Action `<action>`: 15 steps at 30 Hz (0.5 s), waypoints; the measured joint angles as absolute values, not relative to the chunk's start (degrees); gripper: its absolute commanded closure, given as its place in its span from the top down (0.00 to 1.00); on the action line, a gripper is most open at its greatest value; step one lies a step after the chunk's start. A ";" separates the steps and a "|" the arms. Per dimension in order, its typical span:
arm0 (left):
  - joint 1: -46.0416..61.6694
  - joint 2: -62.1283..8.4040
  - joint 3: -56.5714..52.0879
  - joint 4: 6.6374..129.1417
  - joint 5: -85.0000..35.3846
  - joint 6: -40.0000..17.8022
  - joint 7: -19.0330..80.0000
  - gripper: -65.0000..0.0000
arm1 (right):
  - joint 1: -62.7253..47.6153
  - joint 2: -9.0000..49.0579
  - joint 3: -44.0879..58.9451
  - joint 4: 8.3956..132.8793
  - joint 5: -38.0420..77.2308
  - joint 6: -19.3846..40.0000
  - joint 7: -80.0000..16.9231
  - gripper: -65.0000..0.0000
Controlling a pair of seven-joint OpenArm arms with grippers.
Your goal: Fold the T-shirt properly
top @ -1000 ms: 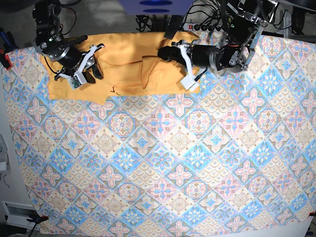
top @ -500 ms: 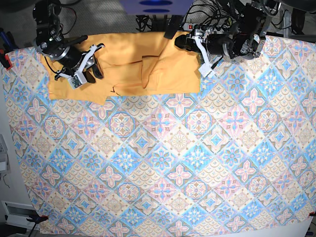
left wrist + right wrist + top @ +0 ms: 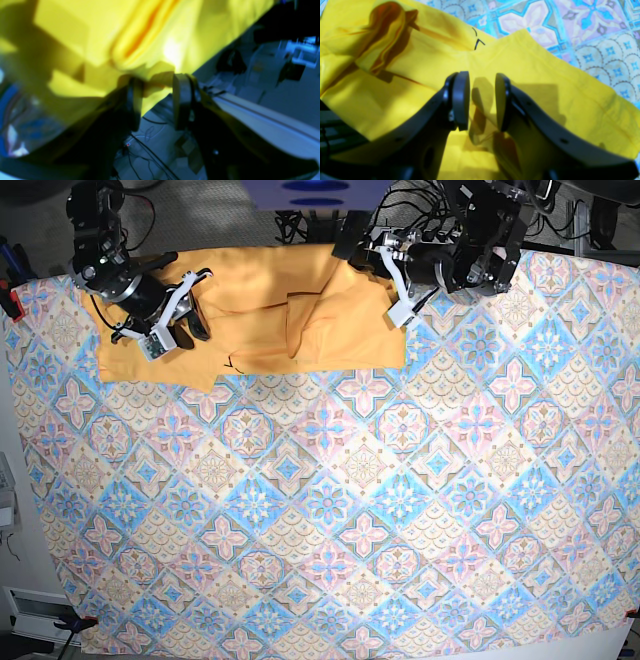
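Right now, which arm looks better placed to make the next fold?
Probably the left: its pincer straddles the T-shirt at its edge. The right pincer hangs open over flat fabric, gripping nothing.

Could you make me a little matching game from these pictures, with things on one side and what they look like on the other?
1. T-shirt
2. tablecloth
3. left gripper
4. right gripper

A. blue-pink tile pattern
B. jaws apart, over yellow fabric
C. plain yellow-orange
D. jaws apart at the shirt's edge, cables beyond

Pairs: 1-C, 2-A, 3-D, 4-B
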State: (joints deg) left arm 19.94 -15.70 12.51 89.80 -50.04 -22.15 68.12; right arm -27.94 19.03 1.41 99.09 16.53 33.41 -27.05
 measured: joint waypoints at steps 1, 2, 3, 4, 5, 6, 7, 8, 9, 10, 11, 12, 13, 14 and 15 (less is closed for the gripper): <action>19.81 -15.25 12.49 89.80 -50.11 -22.15 67.88 0.31 | -27.94 19.03 1.41 99.09 16.53 33.41 -27.09 0.27; 19.81 -15.11 12.47 89.80 -50.17 -22.15 67.92 0.31 | -27.92 19.03 1.41 99.09 16.53 33.39 -27.20 0.27; 19.84 -15.09 12.27 89.80 -50.17 -22.15 67.92 0.31 | -27.92 19.05 1.41 99.09 16.53 33.39 -27.18 0.27; 19.84 -15.11 12.01 89.80 -50.11 -22.13 67.92 0.31 | -27.92 19.05 1.41 99.09 16.53 33.39 -27.18 0.27; 19.86 -15.25 11.88 89.78 -50.11 -22.13 67.94 0.31 | -27.92 19.05 1.41 99.09 16.53 33.39 -27.16 0.27; 19.84 -15.25 11.88 89.78 -50.11 -22.13 68.18 0.31 | -27.92 19.05 1.41 99.09 16.53 33.41 -27.07 0.27; 19.68 -15.25 11.88 89.78 -50.11 -22.13 68.14 0.31 | -27.94 19.05 1.41 99.09 16.53 33.41 -26.98 0.27; 19.59 -15.25 11.88 89.78 -50.11 -22.13 68.12 0.31 | -27.94 19.03 1.41 99.09 16.53 33.41 -27.00 0.27; 19.51 -15.25 11.88 89.78 -50.13 -22.13 68.12 0.31 | -27.92 19.03 1.41 99.09 16.53 33.41 -27.00 0.27; 19.51 -15.27 11.86 89.78 -50.11 -22.13 68.12 0.31 | -27.92 19.05 1.41 99.09 16.53 33.39 -26.98 0.27; 19.51 -15.27 11.86 89.78 -50.13 -22.13 68.12 0.31 | -27.92 19.05 1.41 99.09 16.53 33.39 -27.00 0.27; 19.53 -15.27 11.86 89.78 -50.13 -22.13 68.12 0.31 | -27.94 19.05 1.41 99.09 16.53 33.39 -27.00 0.27; 19.57 -15.27 11.86 89.78 -50.13 -22.13 68.12 0.31 | -27.94 19.05 1.41 99.09 16.53 33.39 -26.98 0.27; 19.70 -15.20 11.18 89.78 -50.15 -22.17 68.16 0.31 | -27.94 19.03 1.41 99.09 16.53 33.41 -26.98 0.27; 19.99 -15.11 10.00 89.78 -50.63 -22.17 68.14 0.31 | -27.94 18.98 1.41 99.09 16.53 33.41 -27.00 0.27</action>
